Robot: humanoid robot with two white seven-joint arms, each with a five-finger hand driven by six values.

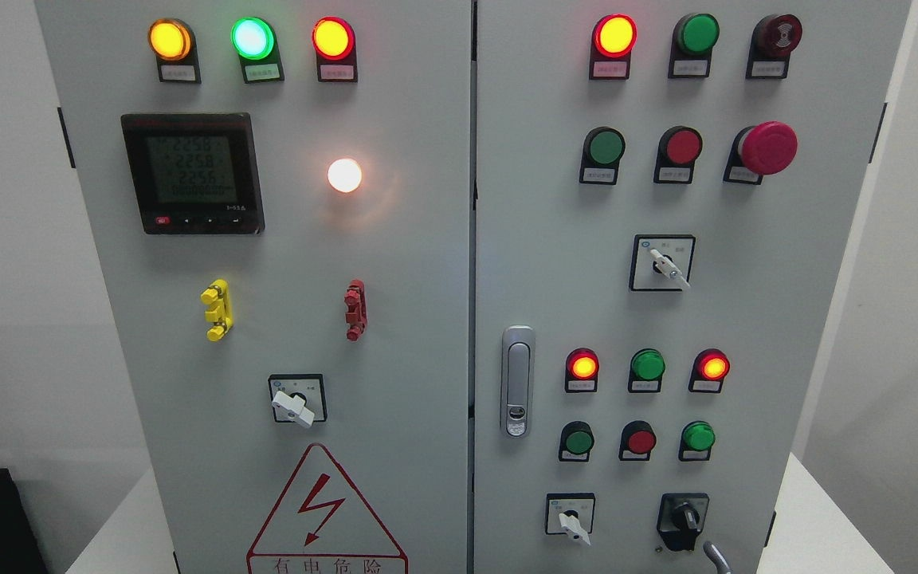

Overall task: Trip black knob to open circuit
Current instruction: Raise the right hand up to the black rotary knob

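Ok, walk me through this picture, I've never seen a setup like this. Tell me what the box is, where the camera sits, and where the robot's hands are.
This is one view, taken from the camera on a humanoid robot's head, facing a grey electrical cabinet with two doors. The doors carry lit indicator lamps, push buttons, a digital meter, a red mushroom stop button and several white-handled selector switches. The black knob the robot is meant to turn sits at the right door's lower right. A small grey curved piece peeks in just below it; it is too little to identify. Neither hand is clearly in view, so nothing is held.
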